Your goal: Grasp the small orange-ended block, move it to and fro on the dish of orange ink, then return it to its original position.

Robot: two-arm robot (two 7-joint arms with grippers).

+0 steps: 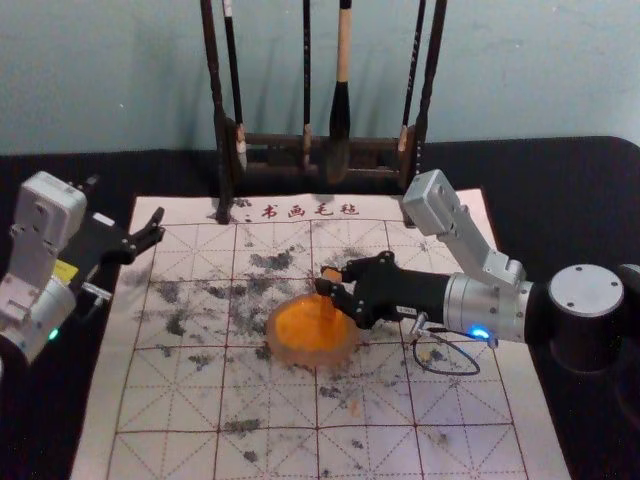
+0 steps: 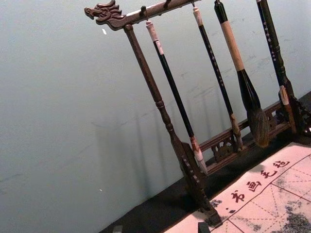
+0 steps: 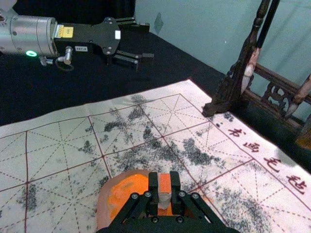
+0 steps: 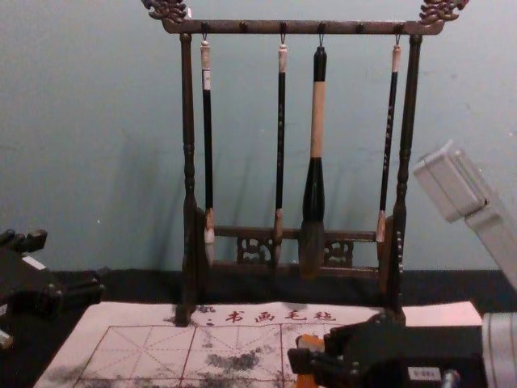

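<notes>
Pinching the small block [image 3: 165, 184] over the far right part of the dish [image 1: 313, 357], our right hand [image 3: 164, 176] closed on it, we could tip or drag the dish by pressing too hard, our left hand [image 1: 126, 200] open at left.

Block [image 3: 165, 183]: small, narrow; orange upper end, pale grey-white section beneath. Held roughly upright over the right part of the dish; contact of lower end with ink not discernible. Dish [image 1: 312, 357]: round, pale pinkish rim, orange ink [image 1: 300, 326] inside; lies flat on the gridded mat [image 1: 190, 462], about midway between its left and right edges.
</notes>
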